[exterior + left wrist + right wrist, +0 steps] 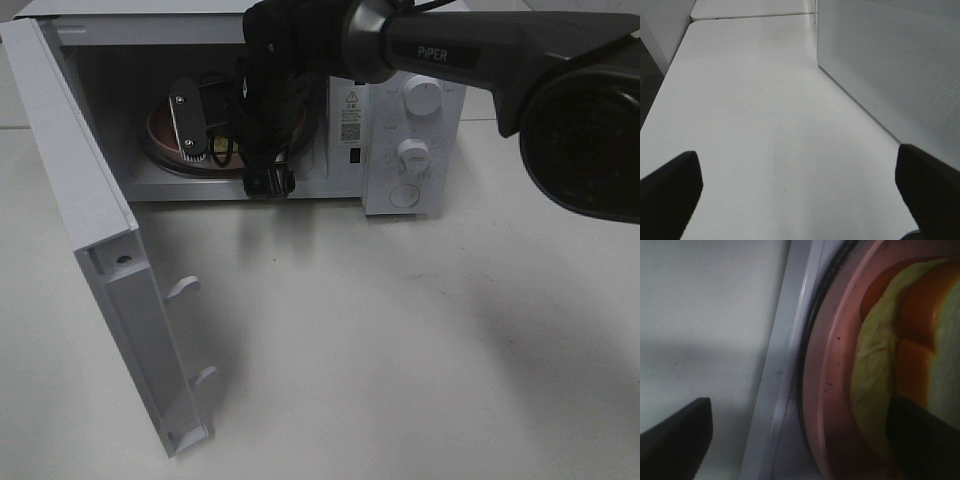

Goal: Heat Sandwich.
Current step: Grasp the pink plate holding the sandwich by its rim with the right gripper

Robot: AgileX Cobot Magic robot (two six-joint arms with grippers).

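Observation:
The white microwave [410, 130] stands with its door [95, 230] swung wide to the left. Inside, a pink round plate [158, 135] rests on the turntable. In the right wrist view the sandwich [912, 335], white bread with orange crust and a yellow-green layer, lies on the pink plate [832, 370]. My right gripper [800, 410] [187, 122] reaches into the cavity and is open, one finger over the sandwich's edge and the other outside the plate rim. One of its fingers shows above the plate. My left gripper [797, 165] hangs open over bare table, out of the high view.
The microwave's control panel with two knobs [418, 100] is on its right. The open door has two latch hooks [183, 287] sticking out. In the left wrist view a white meshed panel [890, 65] of the microwave stands beside the white table [755, 100].

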